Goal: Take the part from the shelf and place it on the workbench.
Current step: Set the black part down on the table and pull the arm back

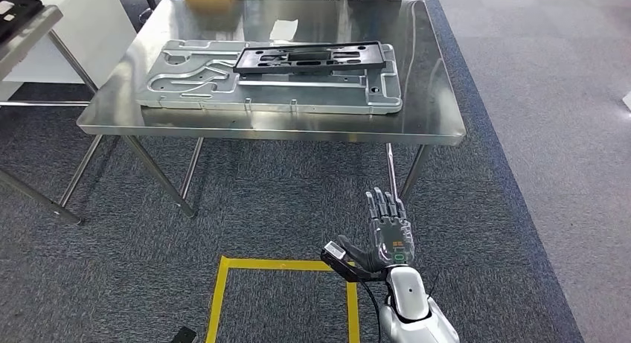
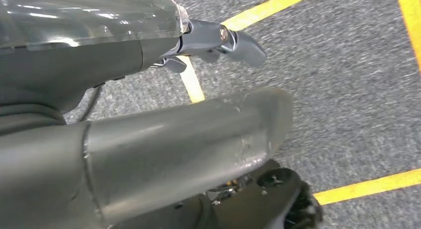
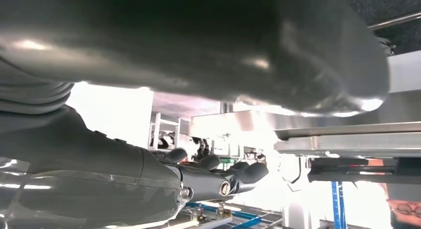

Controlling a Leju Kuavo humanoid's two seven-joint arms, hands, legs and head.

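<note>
- The right arm (image 1: 411, 313) comes in low on the right of the head view, silver forearm angled up and forward.
- The right hand (image 1: 381, 235) is raised with its back toward the camera, dark fingers straight and pointing away, thumb stuck out to the left. It holds nothing.
- In the right wrist view the same hand's fingers (image 3: 250, 172) lie extended, lightly spread.
- The left hand (image 2: 208, 80) hangs low, pointing down, thick thumb and one finger extended, nothing in it.
</note>
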